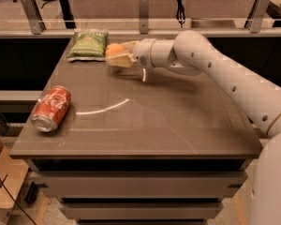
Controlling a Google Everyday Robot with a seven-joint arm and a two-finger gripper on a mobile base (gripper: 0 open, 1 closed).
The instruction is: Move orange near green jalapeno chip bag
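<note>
The orange (114, 49) is a round orange fruit between the fingers of my gripper (117, 54) at the back of the table. It sits just right of the green jalapeno chip bag (88, 44), which lies flat at the table's back left corner. The gripper is opening around the orange, and its pale fingers (122, 60) wrap the fruit's right and lower sides. I cannot tell whether the orange touches the tabletop. The arm reaches in from the right.
A red soda can (51, 108) lies on its side near the table's left edge. The brown table (168, 125) has a railing with posts (143, 6) behind it. A cardboard box (2, 182) stands on the floor at lower left.
</note>
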